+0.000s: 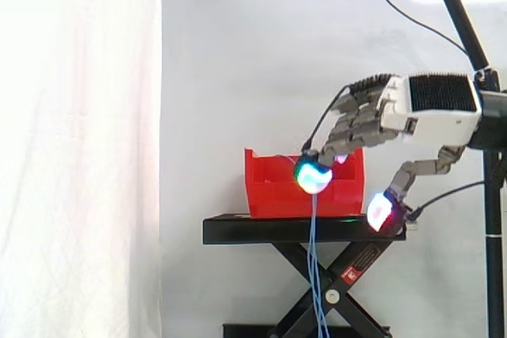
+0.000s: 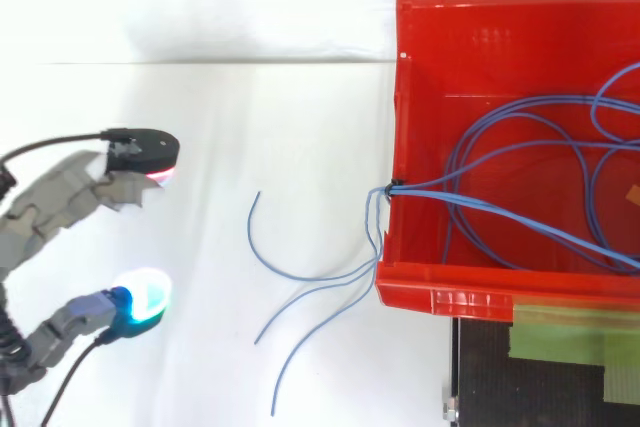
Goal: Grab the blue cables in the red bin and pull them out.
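Several thin blue cables (image 2: 507, 142) lie looped in the red bin (image 2: 398, 97). They are bunched where they cross its left wall, and their loose ends (image 2: 300, 292) hang outside. In the side view these cables (image 1: 315, 275) drop down the front of the bin (image 1: 269, 187) past the stand. My hand (image 1: 428, 108) reaches in from the right, fingers stretched forward and thumb hanging low, pads glowing cyan and magenta. In the top view the hand (image 2: 60, 197) is well left of the cable ends, apart from them. It is open and holds nothing.
The bin rests on a black scissor-lift stand (image 1: 277, 229) before a white curtain. Green tape (image 2: 575, 332) is stuck on the stand below the bin in the top view. A dark pole (image 1: 493, 259) with a camera on it stands at the right edge.
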Robot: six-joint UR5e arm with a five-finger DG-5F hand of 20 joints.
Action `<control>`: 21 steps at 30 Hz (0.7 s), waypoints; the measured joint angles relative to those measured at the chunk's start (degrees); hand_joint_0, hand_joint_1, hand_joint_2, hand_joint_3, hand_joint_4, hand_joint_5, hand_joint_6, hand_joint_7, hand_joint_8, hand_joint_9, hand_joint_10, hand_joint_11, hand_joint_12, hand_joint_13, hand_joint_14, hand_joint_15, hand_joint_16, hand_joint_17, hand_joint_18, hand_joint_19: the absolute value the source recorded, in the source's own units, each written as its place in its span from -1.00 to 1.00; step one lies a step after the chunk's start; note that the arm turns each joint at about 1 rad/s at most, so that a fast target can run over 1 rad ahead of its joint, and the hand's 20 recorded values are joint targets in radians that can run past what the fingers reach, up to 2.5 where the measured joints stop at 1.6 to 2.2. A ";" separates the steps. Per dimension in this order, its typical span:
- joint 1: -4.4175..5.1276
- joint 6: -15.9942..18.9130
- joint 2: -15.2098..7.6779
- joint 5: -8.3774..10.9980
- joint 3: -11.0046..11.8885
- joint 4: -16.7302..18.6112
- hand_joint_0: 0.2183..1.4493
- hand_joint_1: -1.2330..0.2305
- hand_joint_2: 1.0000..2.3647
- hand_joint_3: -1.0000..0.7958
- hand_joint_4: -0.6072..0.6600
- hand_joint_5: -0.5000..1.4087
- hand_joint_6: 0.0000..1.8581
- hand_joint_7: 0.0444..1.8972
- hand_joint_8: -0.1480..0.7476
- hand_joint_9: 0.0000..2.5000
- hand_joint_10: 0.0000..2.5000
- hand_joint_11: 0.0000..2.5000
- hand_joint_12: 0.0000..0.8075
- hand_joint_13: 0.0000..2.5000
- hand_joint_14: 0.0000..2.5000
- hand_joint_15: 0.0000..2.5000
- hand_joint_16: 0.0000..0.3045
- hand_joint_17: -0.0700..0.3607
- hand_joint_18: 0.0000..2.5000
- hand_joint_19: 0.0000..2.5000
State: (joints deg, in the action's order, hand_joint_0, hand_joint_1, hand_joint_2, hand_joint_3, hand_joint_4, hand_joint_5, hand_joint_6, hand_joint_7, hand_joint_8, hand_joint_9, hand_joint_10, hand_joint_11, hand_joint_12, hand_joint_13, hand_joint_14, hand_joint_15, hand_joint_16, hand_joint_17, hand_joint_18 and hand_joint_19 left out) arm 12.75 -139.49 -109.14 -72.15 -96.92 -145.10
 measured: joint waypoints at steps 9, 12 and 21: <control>-0.26 3.43 -2.16 -0.36 0.05 0.77 -0.18 -0.72 -1.00 -1.00 0.05 0.05 -0.99 -0.40 -0.14 -0.44 -0.99 -0.02 -0.13 -0.44 -0.98 -0.43 -0.74 -0.26 -0.64 -0.68; -0.75 2.86 -2.40 -0.43 0.07 0.00 -0.18 -0.72 -1.00 -1.00 0.05 0.05 -0.99 -0.40 -0.14 -0.45 -0.99 -0.04 -0.13 -0.46 -0.98 -0.44 -0.74 -0.25 -0.65 -0.68; -3.00 -1.32 -2.79 -2.28 0.07 -3.31 -0.17 -0.72 -1.00 -1.00 0.04 0.05 -0.99 -0.41 -0.15 -0.44 -0.99 -0.02 -0.13 -0.46 -0.98 -0.44 -0.73 -0.24 -0.65 -0.66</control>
State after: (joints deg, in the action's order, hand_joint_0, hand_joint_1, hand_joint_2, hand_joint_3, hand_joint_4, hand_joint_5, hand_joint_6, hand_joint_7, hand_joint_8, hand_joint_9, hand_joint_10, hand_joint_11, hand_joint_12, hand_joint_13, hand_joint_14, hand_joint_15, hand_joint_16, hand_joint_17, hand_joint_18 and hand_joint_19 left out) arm 9.76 -140.82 -111.94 -74.44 -96.86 -148.41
